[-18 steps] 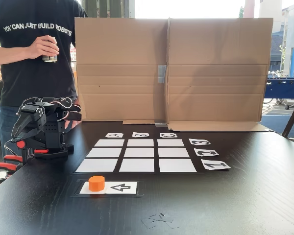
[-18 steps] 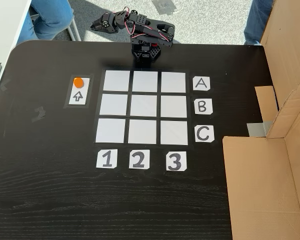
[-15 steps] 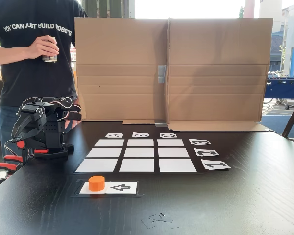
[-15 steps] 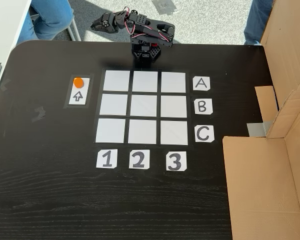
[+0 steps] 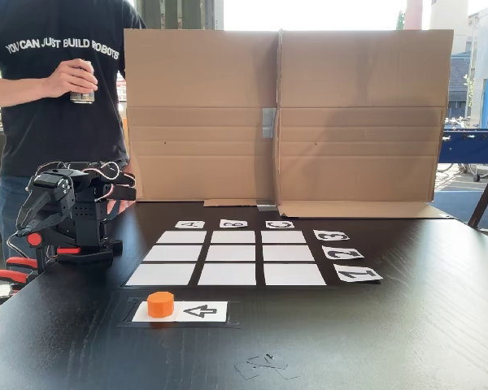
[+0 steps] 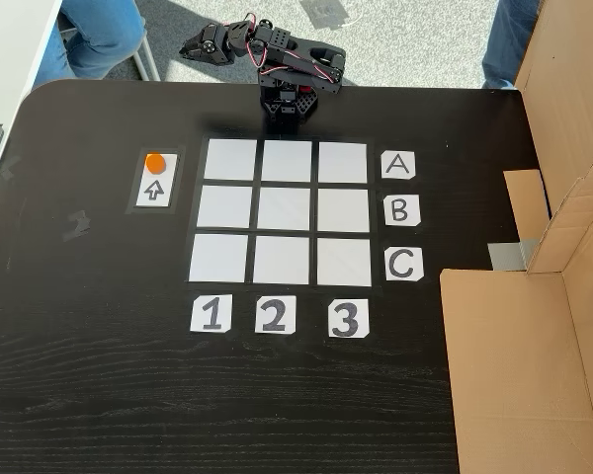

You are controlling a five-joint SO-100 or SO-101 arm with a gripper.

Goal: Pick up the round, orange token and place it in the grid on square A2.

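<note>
One orange token (image 6: 155, 162); nine white grid (image 6: 286, 211) squares; three letter cards (image 6: 399, 165); three number cards (image 6: 210, 315); one arrow card (image 6: 155, 188).

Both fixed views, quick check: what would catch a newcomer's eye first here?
The bright orange token stands out, sitting on the white arrow card left of the grid in the top-down fixed view. Next comes the three-by-three grid of white squares on the black table, all nine bare. The black arm sits folded at the table edge, and a tall cardboard screen closes off the far side.
</note>
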